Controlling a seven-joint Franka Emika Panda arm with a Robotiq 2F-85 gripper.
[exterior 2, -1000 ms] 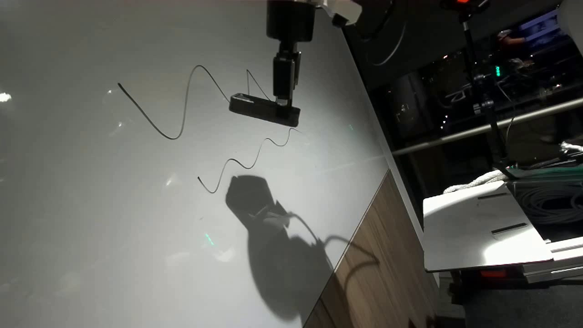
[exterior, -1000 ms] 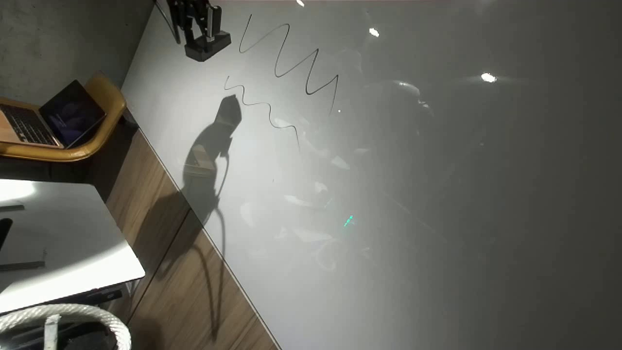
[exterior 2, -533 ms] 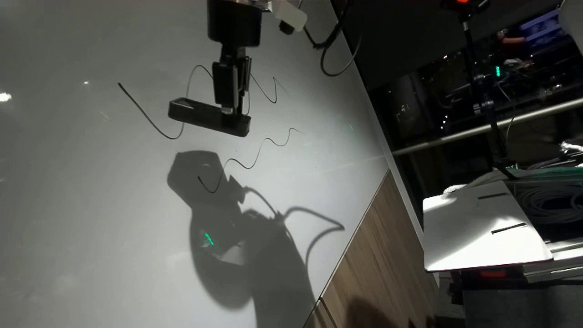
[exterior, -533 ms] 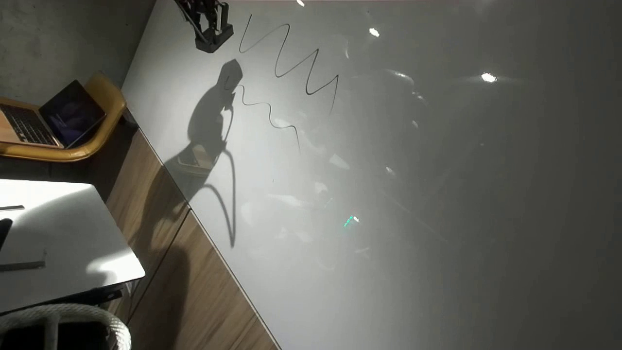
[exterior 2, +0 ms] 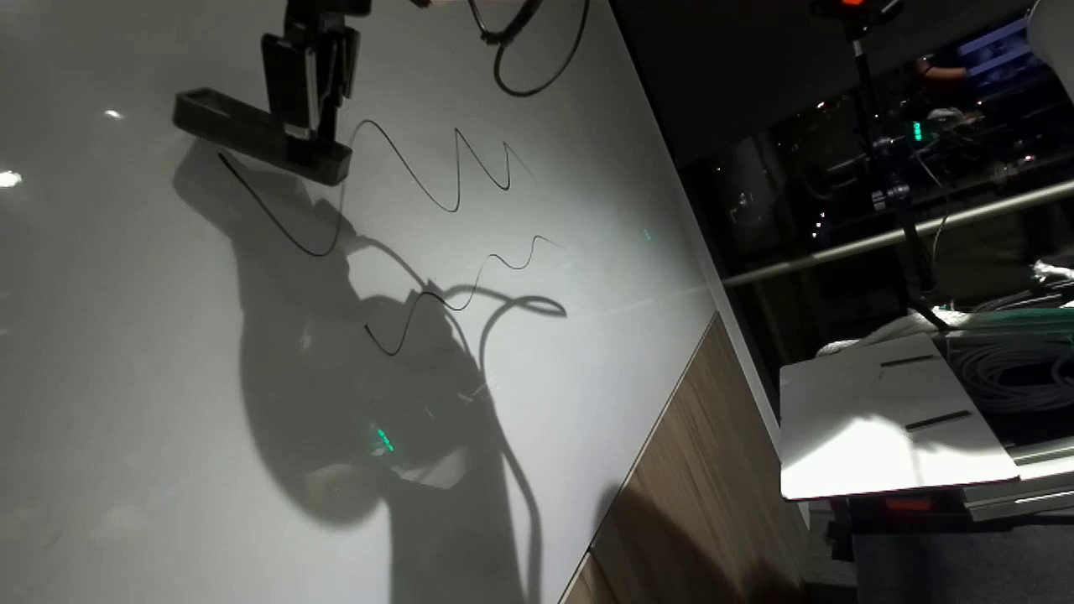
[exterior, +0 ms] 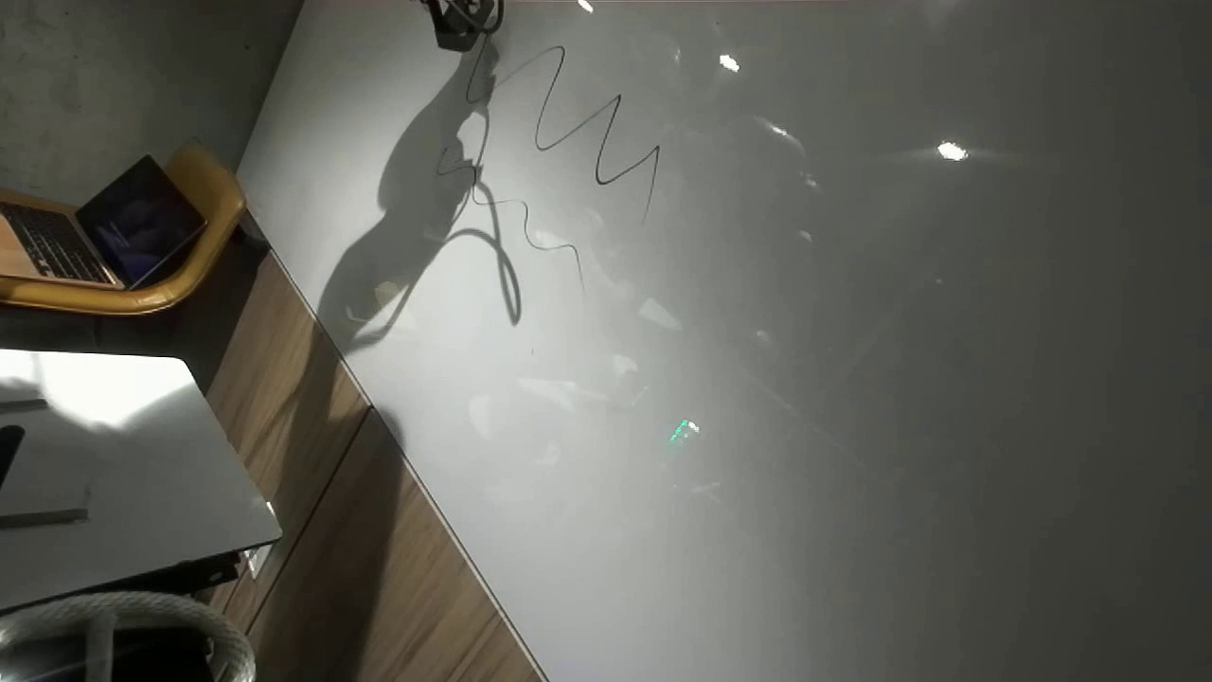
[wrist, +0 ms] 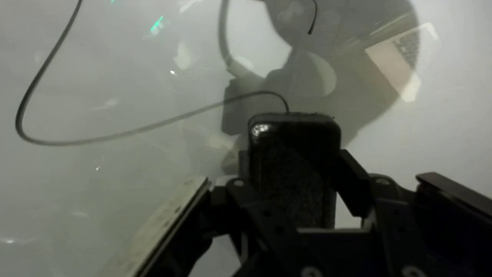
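Observation:
My gripper [wrist: 298, 177] is shut on a black block-shaped eraser [wrist: 294, 150], one finger on each side of it. In an exterior view the eraser [exterior 2: 243, 130] hangs tilted over the left end of the longer wavy black line [exterior 2: 457, 201], its shadow right beneath. Whether it touches the glossy white board [exterior 2: 126, 403] I cannot tell. A shorter, thinner wavy line [exterior 2: 457, 309] lies lower on the board. From the wrist, the longer line [wrist: 115, 135] runs up to the eraser's far edge and disappears behind it. Another exterior view shows the eraser [exterior: 459, 36] near the top edge, the gripper mostly cut off.
Wood panelling [exterior: 426, 540] borders the board. A laptop [exterior: 142, 227] rests on a yellow chair [exterior: 222, 204]. Nearby stand a small white table [exterior: 123, 445] and a looped white rope [exterior: 222, 630]. A black cable [exterior 2: 537, 84] hangs from the arm.
The gripper has carried the eraser along the longer line toward its thicker end, leftward in one exterior view and rightward in another. Its shadow has drawn close to it. The grip looks unchanged.

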